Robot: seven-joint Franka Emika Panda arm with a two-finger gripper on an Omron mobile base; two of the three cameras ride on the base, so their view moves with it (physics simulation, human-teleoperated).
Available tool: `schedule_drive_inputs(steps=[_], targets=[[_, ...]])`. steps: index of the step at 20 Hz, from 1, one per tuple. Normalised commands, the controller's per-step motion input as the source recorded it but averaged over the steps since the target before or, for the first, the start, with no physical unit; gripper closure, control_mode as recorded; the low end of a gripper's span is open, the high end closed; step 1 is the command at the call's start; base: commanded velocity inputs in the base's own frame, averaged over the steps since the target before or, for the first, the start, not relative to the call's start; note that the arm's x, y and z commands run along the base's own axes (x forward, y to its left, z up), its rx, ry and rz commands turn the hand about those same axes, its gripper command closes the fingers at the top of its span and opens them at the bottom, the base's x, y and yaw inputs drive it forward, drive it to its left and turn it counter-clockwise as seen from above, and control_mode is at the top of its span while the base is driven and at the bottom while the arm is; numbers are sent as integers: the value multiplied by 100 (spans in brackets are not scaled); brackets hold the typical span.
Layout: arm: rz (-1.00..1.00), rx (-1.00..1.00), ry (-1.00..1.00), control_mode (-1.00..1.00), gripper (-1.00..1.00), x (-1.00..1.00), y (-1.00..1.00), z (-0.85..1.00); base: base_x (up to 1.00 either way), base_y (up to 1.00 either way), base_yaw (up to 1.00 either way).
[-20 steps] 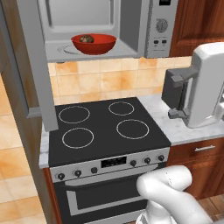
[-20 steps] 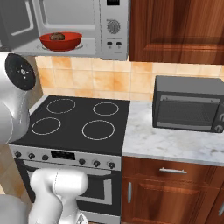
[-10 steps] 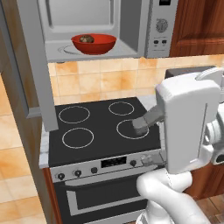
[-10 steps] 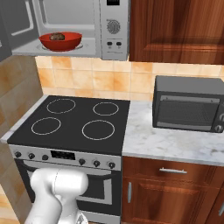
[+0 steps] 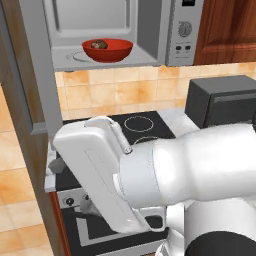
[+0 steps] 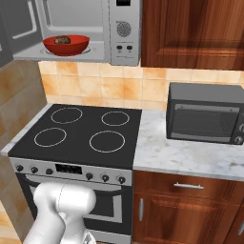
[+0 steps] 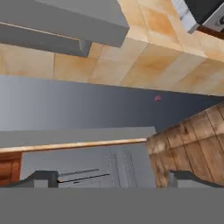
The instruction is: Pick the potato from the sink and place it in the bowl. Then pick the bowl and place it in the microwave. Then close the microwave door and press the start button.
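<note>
The bowl (image 5: 107, 50) is glossy red, like glazed ceramic or plastic; the potato (image 5: 99, 44) in it is dull, mottled brown. The microwave (image 6: 125, 33) around the bowl looks like matt grey brushed metal. Below it, the stove (image 6: 78, 133) has a smooth black glass top. Right of the stove, the table (image 6: 190, 155) is pale veined marble, carrying a matt dark-grey oven (image 6: 205, 113). The cabinets (image 6: 190, 33) are polished reddish wood, the wall tiles (image 6: 95, 86) satin orange.

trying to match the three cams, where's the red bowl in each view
Left base view: the bowl sits top centre-left, inside the open microwave.
Right base view: the bowl is top left, in the same cavity.
Hand view: not in it.
Shared landmark: the microwave's control panel.
</note>
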Motion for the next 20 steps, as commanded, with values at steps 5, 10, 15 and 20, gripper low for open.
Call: schedule_drive_inputs(steps=[5, 10, 15, 20], targets=[[-52, -8, 7, -100, -100, 96, 81, -36, 0, 0, 0], [-52, -8, 0, -100, -100, 86, 97, -6, 0, 0, 0], [-46, -1, 0, -100, -100, 82, 29, 0, 0, 0, 0], [-29, 3, 0, -100, -100, 75, -23, 0, 0, 0, 0]])
